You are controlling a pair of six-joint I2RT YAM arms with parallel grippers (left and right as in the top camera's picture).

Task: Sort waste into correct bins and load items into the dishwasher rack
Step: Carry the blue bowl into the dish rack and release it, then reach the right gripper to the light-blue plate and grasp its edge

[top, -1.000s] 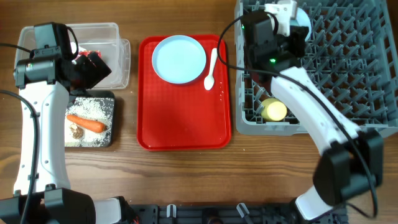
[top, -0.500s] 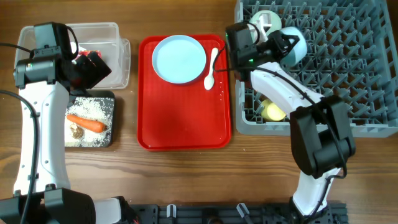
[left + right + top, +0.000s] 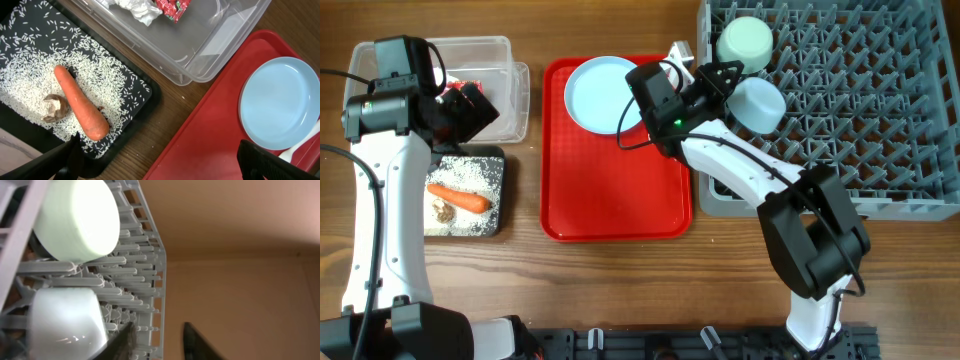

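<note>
The orange carrot (image 3: pixel 458 198) (image 3: pixel 80 102), white rice (image 3: pixel 30 75) and brown scrap (image 3: pixel 54 106) lie in the black tray (image 3: pixel 503 190). Tissue (image 3: pixel 132 7) and the red-and-white wrapper (image 3: pixel 172 7) lie in the clear tub (image 3: pixel 505 55). My left gripper (image 3: pixel 470 108) (image 3: pixel 160 167) hangs open and empty above the tray's right edge. The pale blue plate (image 3: pixel 603 92) sits on the red tray. The spoon (image 3: pixel 300 147) shows only in the left wrist view. The mint bowl (image 3: pixel 745 42) and blue bowl (image 3: pixel 757 103) sit in the grey rack (image 3: pixel 880 190). My right gripper (image 3: pixel 712 78) (image 3: pixel 157 345) is open and empty at the rack's left edge. The yellow cup is hidden.
The flat red tray (image 3: pixel 615 190) lies between the bins and the rack, with its lower half bare. My right arm stretches over the rack's front left corner and the red tray's right edge. Wooden table shows around everything.
My right arm has swung left from over the rack to the red tray's right edge, uncovering both bowls and hiding the yellow cup and spoon. The left arm has not moved.
</note>
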